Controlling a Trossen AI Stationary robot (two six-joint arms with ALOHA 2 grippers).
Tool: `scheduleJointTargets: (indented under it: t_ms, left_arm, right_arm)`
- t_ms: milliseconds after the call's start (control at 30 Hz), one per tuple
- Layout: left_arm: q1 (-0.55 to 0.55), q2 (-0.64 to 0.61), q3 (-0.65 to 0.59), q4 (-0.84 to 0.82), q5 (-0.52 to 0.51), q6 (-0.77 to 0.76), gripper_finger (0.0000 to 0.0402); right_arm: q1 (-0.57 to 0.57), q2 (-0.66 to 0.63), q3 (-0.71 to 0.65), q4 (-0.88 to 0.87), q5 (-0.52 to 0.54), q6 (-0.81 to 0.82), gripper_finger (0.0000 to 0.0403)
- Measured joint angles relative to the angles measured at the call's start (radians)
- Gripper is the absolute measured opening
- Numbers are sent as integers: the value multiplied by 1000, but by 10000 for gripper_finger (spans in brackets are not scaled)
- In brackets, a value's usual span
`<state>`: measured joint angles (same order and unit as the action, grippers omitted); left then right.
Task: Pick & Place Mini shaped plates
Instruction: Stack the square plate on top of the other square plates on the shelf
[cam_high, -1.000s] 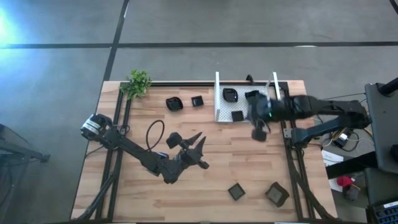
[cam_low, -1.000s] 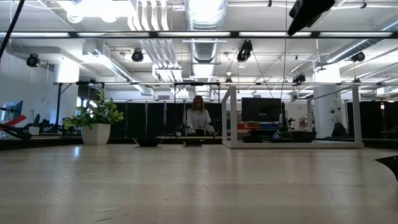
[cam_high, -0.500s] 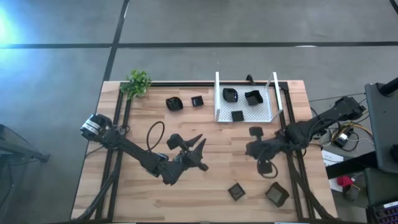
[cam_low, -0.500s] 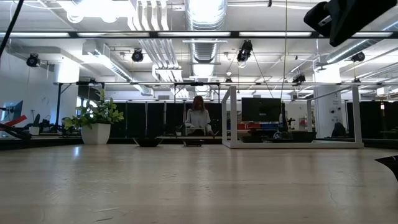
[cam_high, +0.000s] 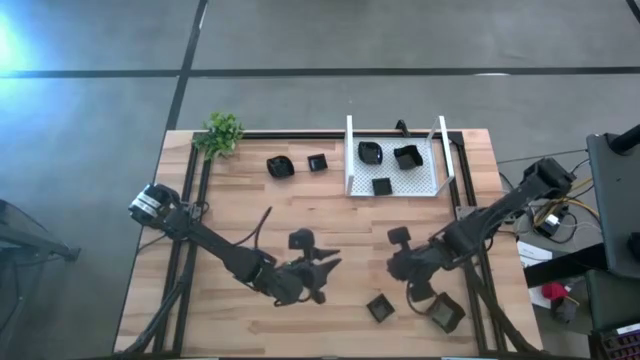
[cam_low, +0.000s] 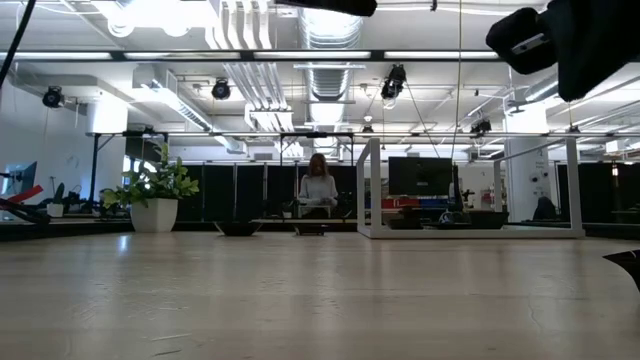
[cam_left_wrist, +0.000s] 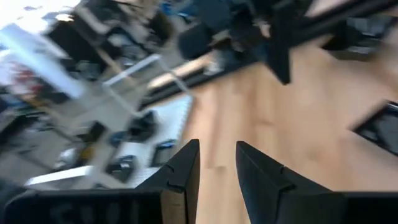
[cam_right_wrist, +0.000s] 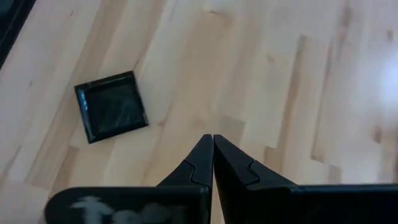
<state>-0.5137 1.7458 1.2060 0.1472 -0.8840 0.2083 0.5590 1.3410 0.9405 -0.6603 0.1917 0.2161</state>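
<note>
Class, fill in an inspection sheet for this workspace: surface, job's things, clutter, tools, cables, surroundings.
Surface: wooden table, bare planks mid-table.
Job's things: three mini plates in the white tray; two plates beside the plant; two plates near the front edge.
Clutter: small green plant at a back corner.
Tools: left tool open, empty; right tool shut, empty, above a square plate.
Cables: one along the left arm.
Surroundings: a person beyond the table.

Glossy black plates (cam_right_wrist: 112, 107); pale matt wooden table (cam_right_wrist: 280, 81).
</note>
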Motion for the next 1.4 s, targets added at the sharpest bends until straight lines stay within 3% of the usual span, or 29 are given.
scheduleJointTargets:
  t_ms: [367, 633, 1100, 1400]
  left_arm:
    - [2, 0, 0, -134, 302, -130, 101]
    - [2, 0, 0, -174, 307, -186, 101]
    - [3, 0, 0, -189, 307, -186, 101]
    - [3, -1, 0, -194, 307, -185, 101]
  right_arm:
    - [0, 174, 0, 97, -44, 5, 8]
    - [2, 254, 47, 121, -146, 11, 9]
    - [8, 373, 134, 118, -149, 8, 9]
    - [17, 371, 137, 122, -159, 16, 9]
